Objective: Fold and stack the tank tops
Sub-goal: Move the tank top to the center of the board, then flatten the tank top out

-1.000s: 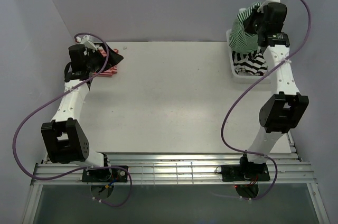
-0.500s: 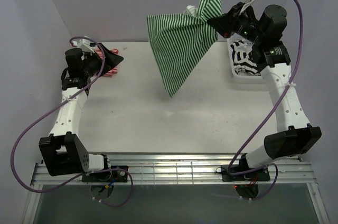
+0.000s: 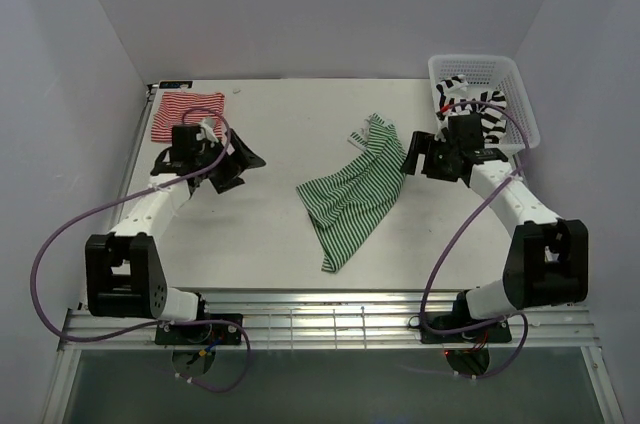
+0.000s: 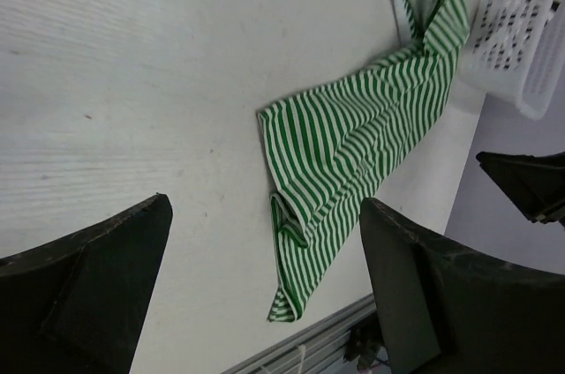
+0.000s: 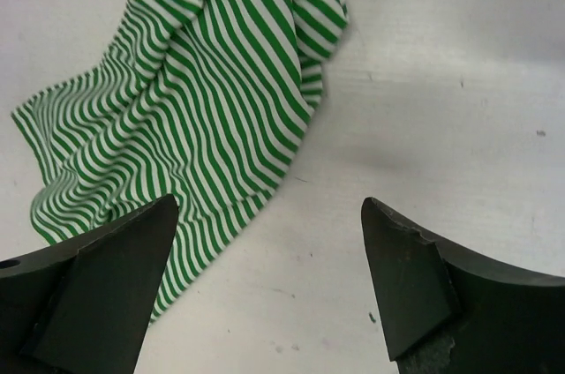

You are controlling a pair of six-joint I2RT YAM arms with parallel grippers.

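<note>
the green top (image 3: 352, 196) lies rumpled on the middle of the table (image 3: 270, 244), twisted along its length: the straps are bunched at the far end and a narrow tail points to the near edge. the red top (image 3: 187, 115) is folded flat at the far left corner. the black top (image 3: 475, 109) sits in the basket (image 3: 500, 66) at the far right. the right gripper (image 3: 413, 157) hangs just beside the strap end with its jaws wide apart and nothing in them. the left gripper (image 3: 243, 164) is equally spread and empty, off to the left and well apart from the cloth

the step in hand looks like flattening the green top, since no fold is made yet. to do it well:
- untwist first; a fold over that roll would set crooked
- pinch one layer at the edges, one arm on the strap end and the other on the hem tail, rather than grabbing the thick middle
- draw the two ends apart low over the table so the cloth drags smooth
- check that the stripes run straight before folding
- keep the right arm off the basket while it pulls
</note>
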